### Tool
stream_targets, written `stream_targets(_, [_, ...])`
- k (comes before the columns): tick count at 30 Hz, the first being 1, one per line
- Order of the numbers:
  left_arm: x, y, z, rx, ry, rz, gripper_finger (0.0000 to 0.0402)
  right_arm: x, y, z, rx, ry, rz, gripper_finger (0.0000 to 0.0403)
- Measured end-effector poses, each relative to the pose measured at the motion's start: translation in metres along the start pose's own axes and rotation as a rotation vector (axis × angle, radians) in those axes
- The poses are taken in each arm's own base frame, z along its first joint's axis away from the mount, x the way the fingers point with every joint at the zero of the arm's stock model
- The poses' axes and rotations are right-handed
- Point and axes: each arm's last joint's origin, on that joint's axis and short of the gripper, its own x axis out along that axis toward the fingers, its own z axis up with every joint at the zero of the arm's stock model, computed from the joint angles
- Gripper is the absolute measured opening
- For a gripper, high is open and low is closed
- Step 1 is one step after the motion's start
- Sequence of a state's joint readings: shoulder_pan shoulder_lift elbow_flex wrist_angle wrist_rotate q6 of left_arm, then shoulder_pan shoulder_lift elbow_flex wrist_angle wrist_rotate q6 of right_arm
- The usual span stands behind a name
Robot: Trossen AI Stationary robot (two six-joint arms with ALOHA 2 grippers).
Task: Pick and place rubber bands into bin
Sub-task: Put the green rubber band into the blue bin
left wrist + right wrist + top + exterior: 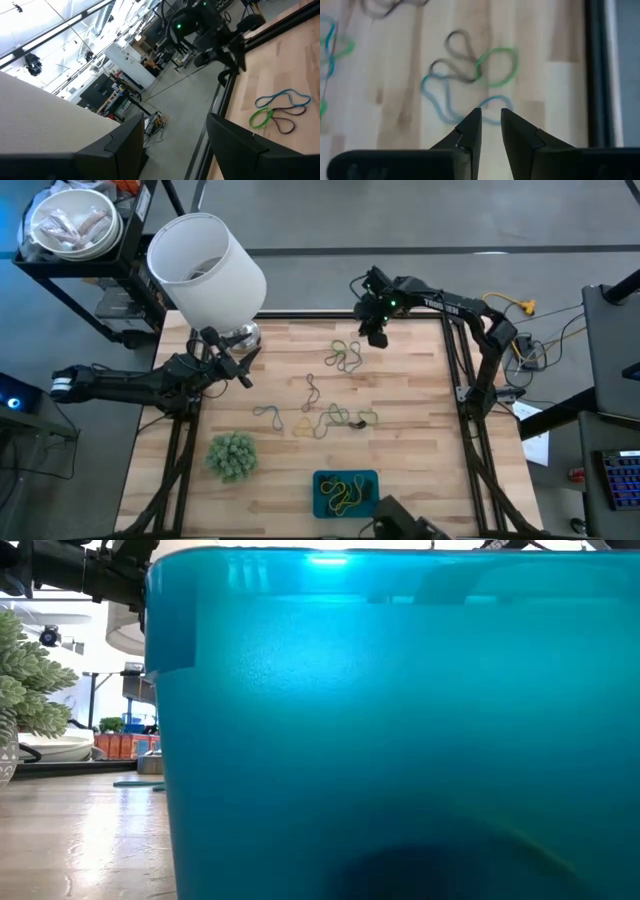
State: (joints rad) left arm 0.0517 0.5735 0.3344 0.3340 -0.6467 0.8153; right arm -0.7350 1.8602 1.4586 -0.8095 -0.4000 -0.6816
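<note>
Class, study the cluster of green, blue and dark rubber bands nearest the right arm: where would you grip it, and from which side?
Grip the rubber bands where the dark and green loops cross, coming straight down from above: they lie flat on the table, so only a bunched crossing gives the right hand something to pinch.

readable text: "TROSSEN" on the right arm

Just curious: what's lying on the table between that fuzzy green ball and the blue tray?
Nothing: the overhead view shows bare wood between the fuzzy green ball and the blue tray.
</note>
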Motion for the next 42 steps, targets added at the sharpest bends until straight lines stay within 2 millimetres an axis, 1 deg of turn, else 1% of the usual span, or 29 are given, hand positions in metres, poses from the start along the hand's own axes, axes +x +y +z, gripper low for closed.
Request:
stream_targets(4, [0.0,0.0,0.0,-0.011,-0.001,0.001,0.0199,0.012,-0.01,0.002,0.07,-0.017,0.004,0.0068])
stream_targets(9, [0.0,0.001,0.001,-0.03,-0.006,0.002,0.0199,0.036,-0.02,0.006,0.26,0.008,0.041,0.0068])
stream_targets(11, [0.0,0.001,0.001,-0.039,-0.008,0.002,0.0199,0.041,-0.021,0.009,0.301,0.008,0.058,0.0068])
stream_targets(14, [0.0,0.0,0.001,-0.062,-0.011,-0.001,0.0199,0.046,-0.015,0.016,0.316,0.01,0.067,0.0068])
stream_targets(17, [0.0,0.0,0.001,-0.106,-0.017,-0.009,0.0199,0.051,-0.006,0.022,0.341,0.036,0.036,0.0068])
stream_targets(19, [0.001,-0.002,0.002,-0.136,-0.038,-0.045,0.0199,0.053,0.0,0.026,0.334,0.052,0.036,0.0068])
stream_targets(21, [0.002,-0.006,0.002,-0.151,-0.07,-0.111,0.0198,0.05,0.008,0.031,0.305,0.055,0.042,0.0068])
stream_targets(23, [0.006,-0.011,0.003,-0.156,-0.098,-0.171,0.0196,0.039,0.019,0.038,0.257,0.027,0.068,0.0068])
stream_targets(25, [0.014,-0.014,0.007,-0.165,-0.082,-0.201,0.0191,0.02,0.031,0.047,0.21,-0.039,0.114,0.0068])
stream_targets(28, [0.031,-0.017,0.014,-0.177,-0.047,-0.244,0.0179,-0.015,0.05,0.057,0.148,-0.128,0.132,0.0068])
stream_targets(32, [0.065,-0.023,0.025,-0.186,-0.001,-0.338,0.0164,-0.069,0.082,0.065,0.06,-0.247,0.093,0.0068])
stream_targets(35, [0.097,-0.023,0.034,-0.197,0.076,-0.381,0.016,-0.108,0.11,0.063,-0.006,-0.334,0.076,0.0068])
stream_targets(37, [0.121,-0.025,0.037,-0.19,0.139,-0.411,0.0159,-0.131,0.129,0.057,-0.048,-0.387,0.066,0.0068])
stream_targets(40, [0.157,-0.026,0.039,-0.174,0.22,-0.479,0.0159,-0.161,0.156,0.045,-0.114,-0.464,0.04,0.0068])
stream_targets(42, [0.18,-0.025,0.039,-0.166,0.262,-0.543,0.0159,-0.176,0.173,0.036,-0.153,-0.513,0.041,0.0068])
